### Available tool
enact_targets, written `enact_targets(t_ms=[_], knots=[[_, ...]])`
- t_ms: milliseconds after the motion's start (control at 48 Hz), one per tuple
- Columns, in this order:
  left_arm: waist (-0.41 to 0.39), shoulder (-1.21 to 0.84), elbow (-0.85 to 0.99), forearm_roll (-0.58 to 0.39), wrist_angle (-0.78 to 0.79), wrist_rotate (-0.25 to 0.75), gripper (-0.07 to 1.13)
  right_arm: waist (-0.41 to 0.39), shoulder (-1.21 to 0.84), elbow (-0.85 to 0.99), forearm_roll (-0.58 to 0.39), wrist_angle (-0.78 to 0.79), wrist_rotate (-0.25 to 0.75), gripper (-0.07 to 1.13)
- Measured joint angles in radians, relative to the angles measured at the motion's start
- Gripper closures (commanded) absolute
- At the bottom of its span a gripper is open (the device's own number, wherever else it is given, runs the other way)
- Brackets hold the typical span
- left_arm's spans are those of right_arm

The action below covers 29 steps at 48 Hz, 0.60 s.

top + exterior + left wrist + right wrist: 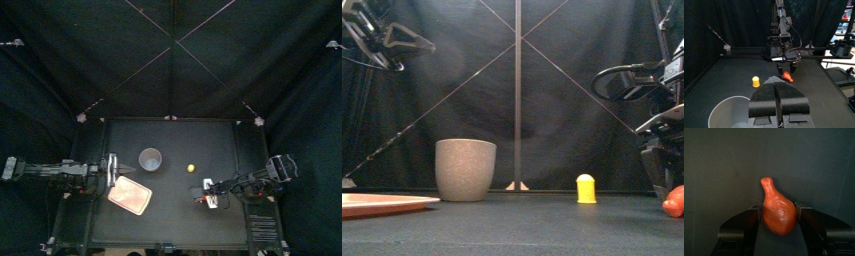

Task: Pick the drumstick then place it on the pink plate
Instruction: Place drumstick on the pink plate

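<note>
Right gripper [778,212]: my two jaws are closed on the red-orange toy drumstick [775,200]. They press on its thick rounded end from both sides, and the narrow bone end points up the middle of the right wrist frame, clear of the jaws. The jaws are held narrow, only as wide as the drumstick's body.

In the top view, the drumstick [210,203] sits right of centre in the lower half of the frame, at the tip of the arm coming in from the right. In the front view, only part of the drumstick [675,202] shows. It is at the right edge, low and close to the black table [516,225]. I cannot tell whether it touches the surface or hangs just above it.

The flat pink tray [131,195] is in the lower left of the table area in the top view, well apart from the drumstick. Its top is bare. In the front view its rim [382,203] shows at the lower left.

The tall grey speckled cup [150,158] stands upright near the frame centre, up and right of the tray. A small yellow toy [193,167] stands between the cup and my right gripper, touching neither.

Left gripper [777,82]: jaws pressed together, nothing between them. It hangs over the left of the table, near the tray and the cup.
</note>
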Motion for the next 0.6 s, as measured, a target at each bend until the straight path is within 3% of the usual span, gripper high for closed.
enact_targets(t_ms=[167,396,604], knots=[[0.0,0.0,0.005,0.0,0.0,0.0,0.94,0.0,0.0,-0.003,0.006,0.003,0.0,0.45],[0.002,0.0,0.009,-0.002,0.0,0.0,0.94,0.0,0.002,-0.041,0.002,0.015,0.0,0.45],[0.008,0.0,0.009,0.0,0.0,0.0,0.94,-0.005,0.003,-0.19,-0.041,0.018,-0.005,0.45]])
